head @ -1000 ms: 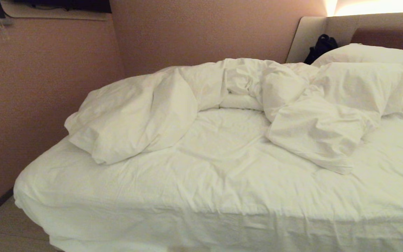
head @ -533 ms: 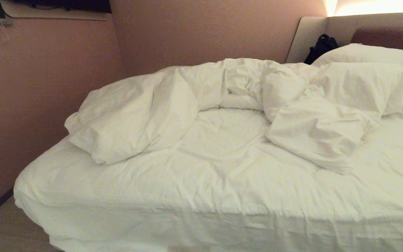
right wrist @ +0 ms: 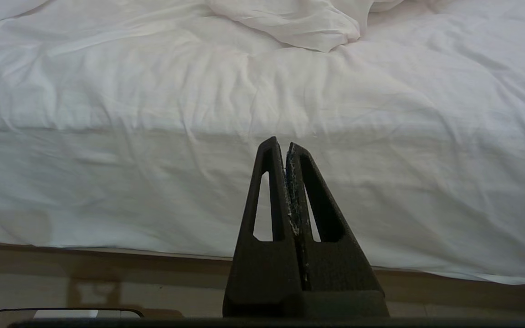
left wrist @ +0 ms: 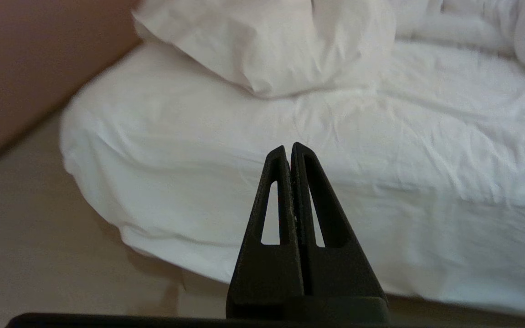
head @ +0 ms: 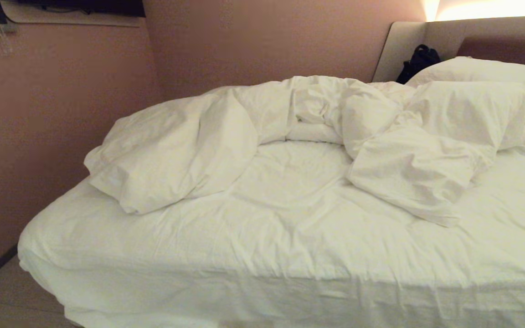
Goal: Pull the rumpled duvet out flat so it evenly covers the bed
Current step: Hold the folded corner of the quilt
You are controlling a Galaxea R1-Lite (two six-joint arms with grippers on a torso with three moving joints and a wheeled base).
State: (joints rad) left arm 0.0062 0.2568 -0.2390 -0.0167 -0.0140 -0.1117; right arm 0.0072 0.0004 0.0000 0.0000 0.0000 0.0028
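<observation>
The duvet lies rumpled on the bed. One puffy fold is heaped at the far left, and another fold is thrown back at the right. White creased cloth covers the near half and hangs over the front edge. Neither gripper shows in the head view. In the left wrist view my left gripper is shut and empty. It hangs in front of the bed's near left corner, below the left duvet fold. My right gripper is shut and empty, low before the bed's front side.
White pillows rest against the beige-and-brown headboard at the far right. A black bag sits beside them. A pinkish wall runs close along the bed's left side. Bare floor shows at the near left corner.
</observation>
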